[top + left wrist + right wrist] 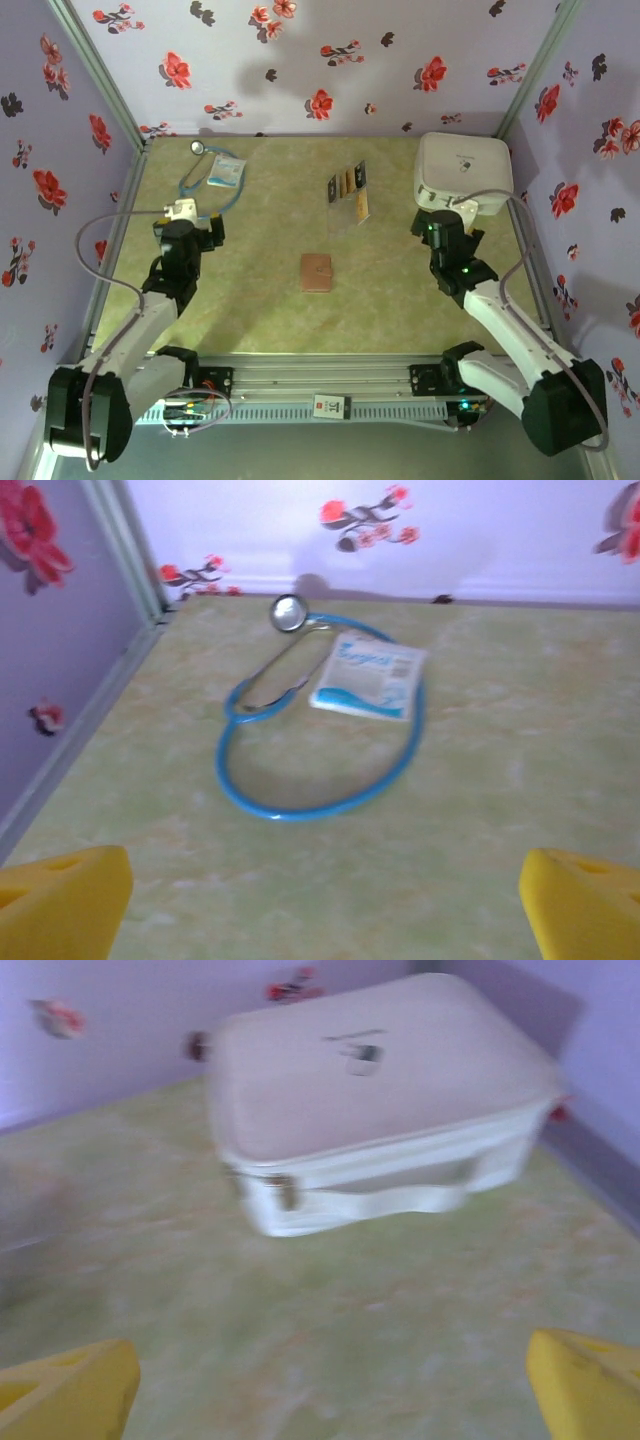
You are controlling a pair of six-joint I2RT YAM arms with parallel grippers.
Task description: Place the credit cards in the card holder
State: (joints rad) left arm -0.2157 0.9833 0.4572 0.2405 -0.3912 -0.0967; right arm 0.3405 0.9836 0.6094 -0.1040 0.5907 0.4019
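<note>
Left jaws and right jaws are both hanging spread wide. The holder (316,272) is lying centre-frame on the counter (260,320) between them, with the cards (347,190) sitting above it.

My left arm runs up the left side, elbow bent, wrist aimed at the far wall. My left gripper (322,905) holds its yellow fingers (62,898) spread wide. My right arm mirrors it on the right, with my right gripper (330,1388) gaping equally wide.

Walls (330,60) lilac, red-and-dark flower print. Table (260,300) mottled yellow-green. Card holder (316,272) reddish-brown. Stethoscope (280,815) blue. Case (380,1070) white. Cards (348,182) seemingly dark and orange.
</note>
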